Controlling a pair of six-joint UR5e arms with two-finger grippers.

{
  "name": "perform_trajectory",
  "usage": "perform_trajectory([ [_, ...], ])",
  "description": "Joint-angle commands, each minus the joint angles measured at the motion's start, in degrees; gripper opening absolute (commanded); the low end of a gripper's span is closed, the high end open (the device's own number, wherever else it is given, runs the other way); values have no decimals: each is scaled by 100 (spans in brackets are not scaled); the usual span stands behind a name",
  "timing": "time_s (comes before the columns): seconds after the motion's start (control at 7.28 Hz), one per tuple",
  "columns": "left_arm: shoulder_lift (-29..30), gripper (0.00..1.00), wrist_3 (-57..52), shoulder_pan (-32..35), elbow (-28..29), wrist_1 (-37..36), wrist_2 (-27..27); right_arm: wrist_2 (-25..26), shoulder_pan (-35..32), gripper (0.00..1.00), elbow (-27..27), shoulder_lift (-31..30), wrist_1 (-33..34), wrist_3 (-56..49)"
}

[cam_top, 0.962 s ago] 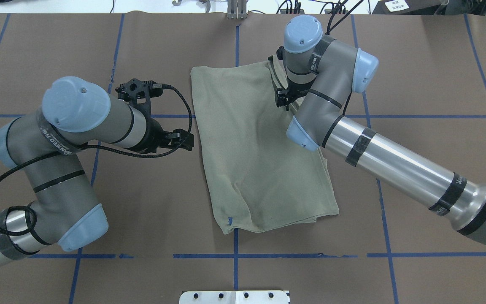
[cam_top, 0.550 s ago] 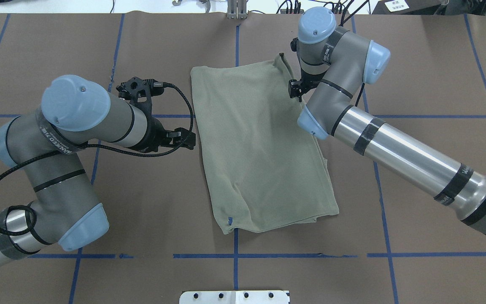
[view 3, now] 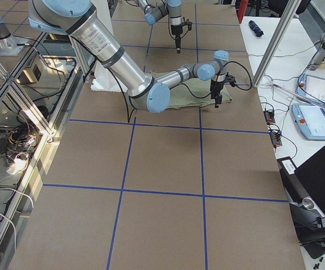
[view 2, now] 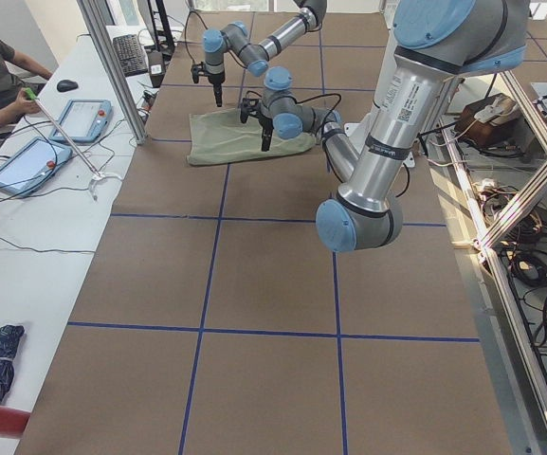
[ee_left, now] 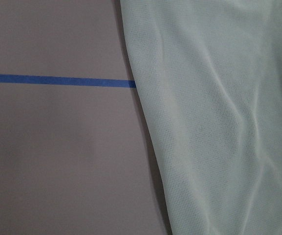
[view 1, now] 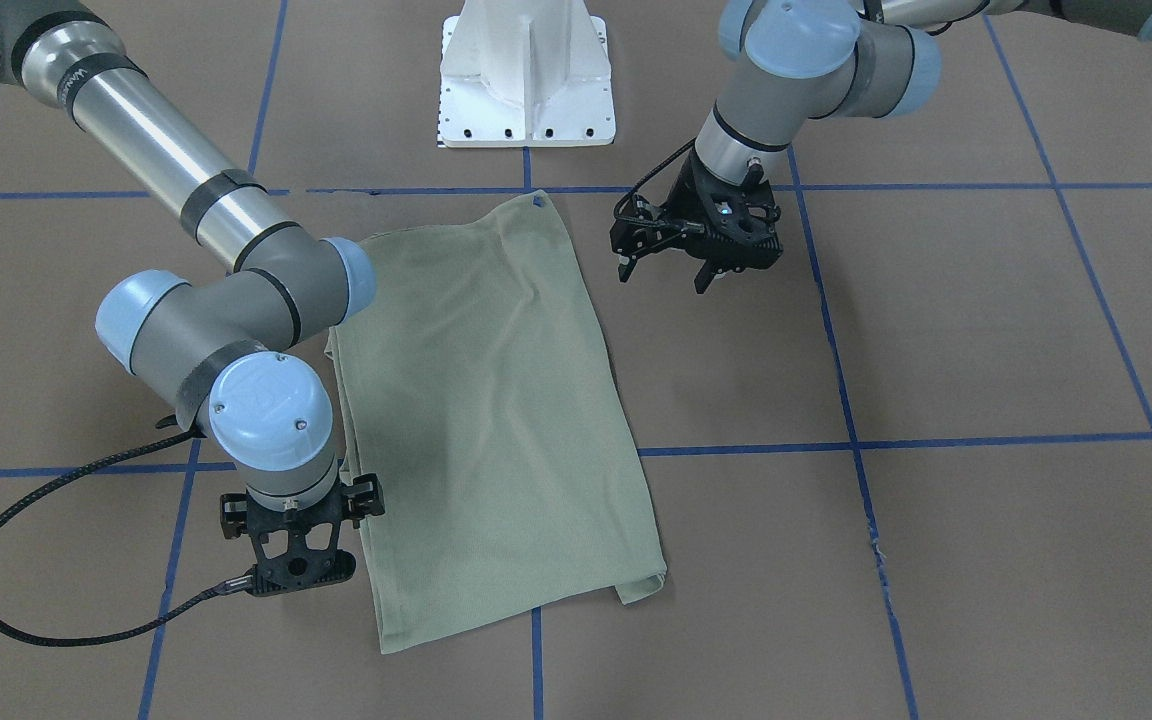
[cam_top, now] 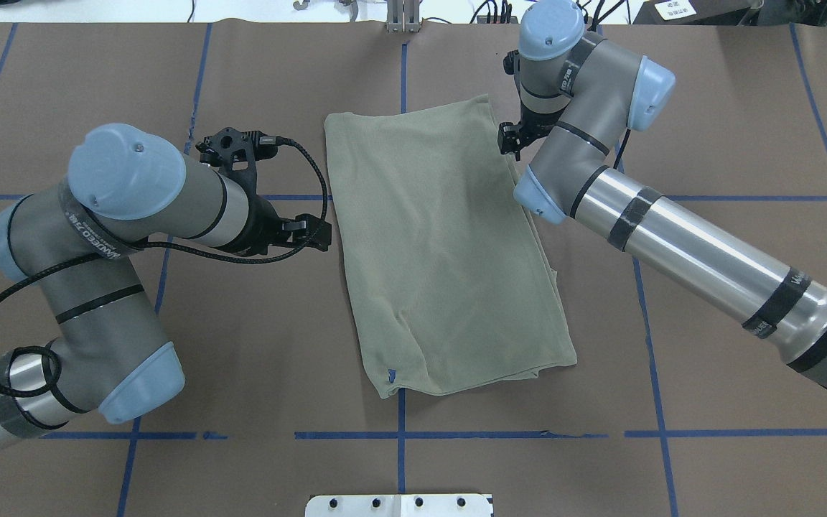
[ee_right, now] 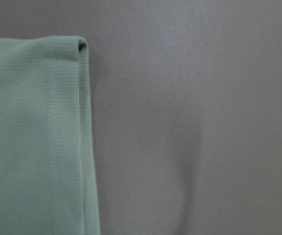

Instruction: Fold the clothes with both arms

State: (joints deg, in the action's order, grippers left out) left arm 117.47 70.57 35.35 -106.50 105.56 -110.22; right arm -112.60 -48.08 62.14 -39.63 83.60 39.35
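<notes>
The shirt (cam_top: pixel 442 244) lies flat in the middle of the tabletop (cam_top: pixel 729 115), folded into a long strip. The strip runs from the far side toward my base. My left pincer (view 1: pixel 663 272) hangs spread wide and empty, just beside the left long side. My right pincer (cam_top: pixel 508 141) is by the far right corner. It is also spread. I cannot tell if that corner was just let go or gets grabbed next.

Shirt (cam_top: pixel 442 244): thin matt knit cloth, fine grid texture, stitched hem. Table (cam_top: pixel 729 301): smooth matt brown cover, looks like paper, with blue tape (cam_top: pixel 500 434) lines. Left arm (cam_top: pixel 119 237) and right arm (cam_top: pixel 708 266): shiny bare-metal tubes, matt grey joints, smooth light-blue caps, braided black cable (cam_top: pixel 319 172); pedestal (view 1: pixel 526 70) is white-painted metal.
</notes>
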Motion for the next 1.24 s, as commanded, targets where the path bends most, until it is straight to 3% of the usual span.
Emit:
perform_trajectory([
  [0.0,21,100,986,-280,-46,70,-26,-472,-52,100,1223,-445,321,46],
  [0.27,108,99,2788,-1114,-38,123,26,-683,-96,100,2999,-1455,806,211],
  [0.41,126,99,3483,-1283,-12,71,35,-763,-97,100,3354,-1677,807,361],
  [0.69,441,98,4365,-1381,364,70,105,-755,-97,100,3375,-1715,807,459],
  [0.96,986,97,4614,-1556,1198,114,421,-737,-88,100,3340,-1732,798,450],
  [1.1,944,94,4615,-1679,1201,114,422,-729,-88,100,3331,-1750,807,450],
])
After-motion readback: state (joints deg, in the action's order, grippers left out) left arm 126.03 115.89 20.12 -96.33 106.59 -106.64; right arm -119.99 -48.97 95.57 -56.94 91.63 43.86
